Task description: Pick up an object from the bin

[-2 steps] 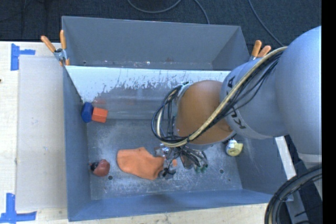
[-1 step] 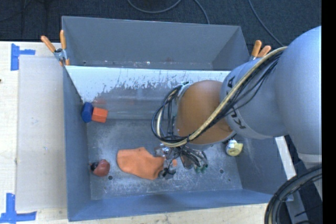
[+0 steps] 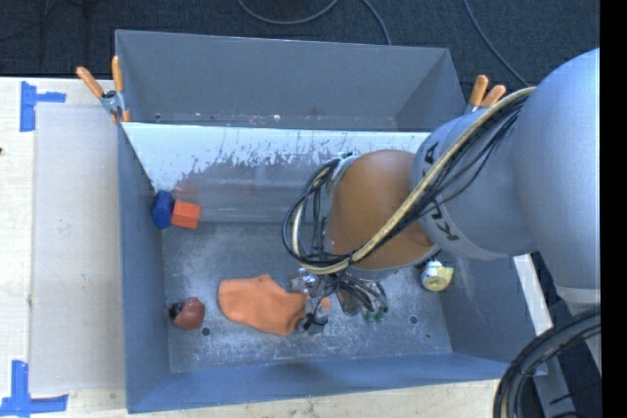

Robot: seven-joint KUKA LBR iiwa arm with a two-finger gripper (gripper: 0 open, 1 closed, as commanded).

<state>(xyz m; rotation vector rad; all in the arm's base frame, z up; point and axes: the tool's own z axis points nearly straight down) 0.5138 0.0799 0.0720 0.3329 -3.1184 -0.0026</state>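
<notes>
Arm (image 3: pixel 509 171) low beside orange cloth (image 3: pixel 253 301)

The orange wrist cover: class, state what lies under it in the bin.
The gripper, at the flat orange piece's right end; anything straight beneath the cover is hidden.

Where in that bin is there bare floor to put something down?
Bare floor: the middle-left, between the blue and orange blocks at the back and the flat orange piece in front; also the front-right corner. Crowded: round the gripper at that piece's right end, a yellow thing nearby.
</notes>
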